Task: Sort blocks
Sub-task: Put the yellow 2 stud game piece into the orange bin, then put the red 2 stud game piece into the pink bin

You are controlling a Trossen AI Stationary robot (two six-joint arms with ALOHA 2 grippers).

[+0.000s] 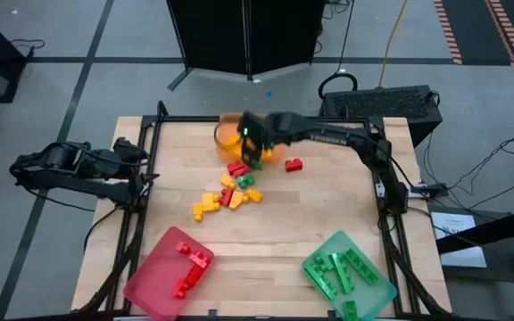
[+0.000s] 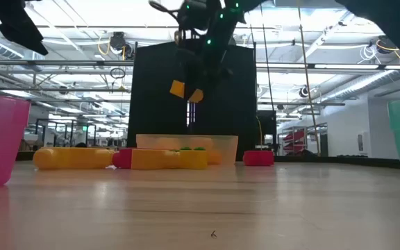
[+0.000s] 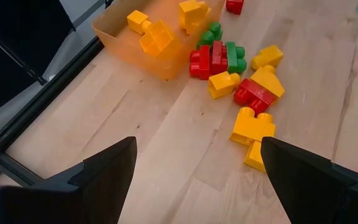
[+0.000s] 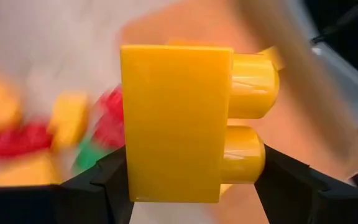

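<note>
The right end effector (image 4: 188, 180) pinches a yellow block (image 4: 176, 121) above the orange tray (image 1: 228, 135) near the counter's far edge; light, rigid, slick, best gripped across flat sides; left end effector (image 3: 194, 168) waits open

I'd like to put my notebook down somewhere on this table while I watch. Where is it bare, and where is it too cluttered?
Bare wood lies between the pink tray and the green tray, and along the right side beyond the lone red block. The middle is crowded with the loose blocks, and the right gripper holds a yellow block by the orange tray.
</note>
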